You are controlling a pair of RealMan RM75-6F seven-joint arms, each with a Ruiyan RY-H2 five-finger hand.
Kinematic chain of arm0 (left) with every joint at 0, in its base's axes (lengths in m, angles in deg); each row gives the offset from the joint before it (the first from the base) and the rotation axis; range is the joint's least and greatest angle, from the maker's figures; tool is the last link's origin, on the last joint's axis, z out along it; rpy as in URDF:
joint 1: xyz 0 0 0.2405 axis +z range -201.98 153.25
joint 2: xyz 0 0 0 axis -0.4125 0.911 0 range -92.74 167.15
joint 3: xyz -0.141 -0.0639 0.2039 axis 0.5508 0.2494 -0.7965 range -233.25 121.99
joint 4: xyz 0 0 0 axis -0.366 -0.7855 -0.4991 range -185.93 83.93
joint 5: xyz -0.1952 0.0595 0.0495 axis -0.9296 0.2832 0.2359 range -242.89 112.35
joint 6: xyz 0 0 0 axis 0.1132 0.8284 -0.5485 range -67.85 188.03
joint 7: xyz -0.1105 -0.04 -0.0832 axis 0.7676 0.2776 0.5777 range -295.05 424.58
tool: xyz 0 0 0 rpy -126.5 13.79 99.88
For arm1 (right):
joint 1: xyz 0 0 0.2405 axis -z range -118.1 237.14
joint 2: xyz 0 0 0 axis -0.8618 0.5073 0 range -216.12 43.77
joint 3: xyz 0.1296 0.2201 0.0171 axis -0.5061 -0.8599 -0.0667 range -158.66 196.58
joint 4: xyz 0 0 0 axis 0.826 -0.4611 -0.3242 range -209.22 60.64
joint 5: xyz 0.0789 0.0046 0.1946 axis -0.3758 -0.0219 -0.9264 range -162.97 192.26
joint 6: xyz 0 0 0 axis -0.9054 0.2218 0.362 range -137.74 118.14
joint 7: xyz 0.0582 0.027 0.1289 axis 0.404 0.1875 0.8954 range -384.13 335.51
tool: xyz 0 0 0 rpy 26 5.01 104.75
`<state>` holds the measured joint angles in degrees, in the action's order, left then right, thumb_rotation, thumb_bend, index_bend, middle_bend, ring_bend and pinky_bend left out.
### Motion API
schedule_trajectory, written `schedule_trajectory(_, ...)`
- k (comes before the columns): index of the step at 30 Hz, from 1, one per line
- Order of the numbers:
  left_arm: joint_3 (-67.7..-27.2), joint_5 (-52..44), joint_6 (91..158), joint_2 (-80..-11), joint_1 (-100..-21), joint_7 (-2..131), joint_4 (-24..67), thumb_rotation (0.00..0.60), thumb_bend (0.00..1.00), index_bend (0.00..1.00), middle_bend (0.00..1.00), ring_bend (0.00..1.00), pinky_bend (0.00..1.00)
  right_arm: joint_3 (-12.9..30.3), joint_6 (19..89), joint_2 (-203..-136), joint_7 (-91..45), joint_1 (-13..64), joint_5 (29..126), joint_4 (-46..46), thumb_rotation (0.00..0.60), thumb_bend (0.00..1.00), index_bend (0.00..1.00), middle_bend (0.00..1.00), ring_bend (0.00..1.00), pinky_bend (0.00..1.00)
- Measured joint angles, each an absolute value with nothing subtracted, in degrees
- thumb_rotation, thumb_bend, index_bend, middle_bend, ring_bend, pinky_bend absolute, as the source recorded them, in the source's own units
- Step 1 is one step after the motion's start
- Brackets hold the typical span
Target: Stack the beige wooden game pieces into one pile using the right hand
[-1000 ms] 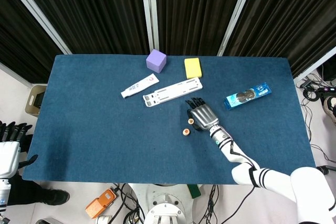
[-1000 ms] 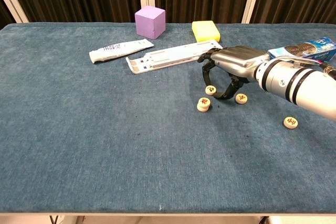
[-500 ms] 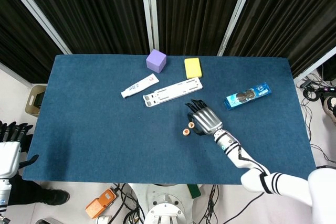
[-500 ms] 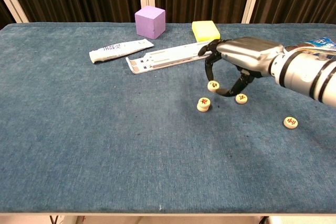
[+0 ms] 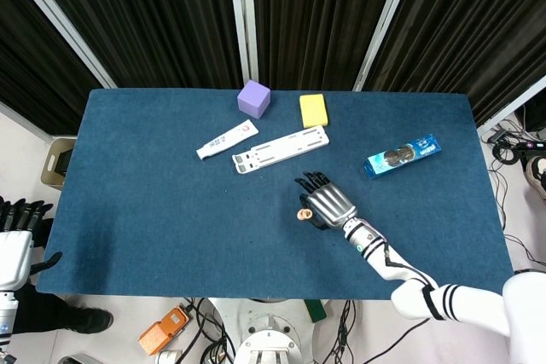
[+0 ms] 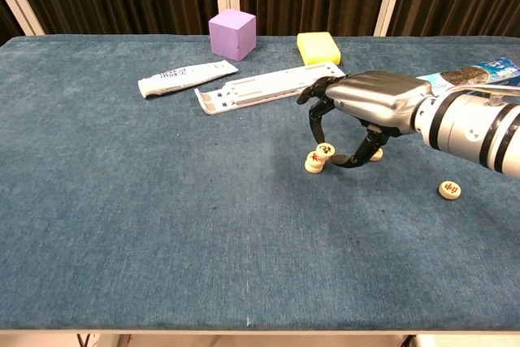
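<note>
Item: beige game piece (image 6: 325, 149), pinched in right hand (image 6: 367, 103) fingertips | Location: just above small pile (image 6: 314, 164), mid-table | Handling: likely light, rigid, smooth disc; take by rim.

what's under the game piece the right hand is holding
The held piece in the right hand hangs just above the small pile of beige pieces. Whether they touch cannot be told.

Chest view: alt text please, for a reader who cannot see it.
The right hand pinches a beige game piece just above the short pile on the blue table. Two loose pieces lie nearby, one behind the fingers, one further right.
</note>
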<state>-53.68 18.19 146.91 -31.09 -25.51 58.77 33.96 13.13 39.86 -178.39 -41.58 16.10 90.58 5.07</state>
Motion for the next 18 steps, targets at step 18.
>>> schedule_trajectory(18,-53.6,17.8,146.7,-31.3,-25.5,59.1,33.4,0.6,0.0,0.18,0.14,0.08,0.0,13.1,40.0,-179.3,-42.6,15.6,89.7,4.6,0.6,0.48,0.49,0.17,0.08,0.14)
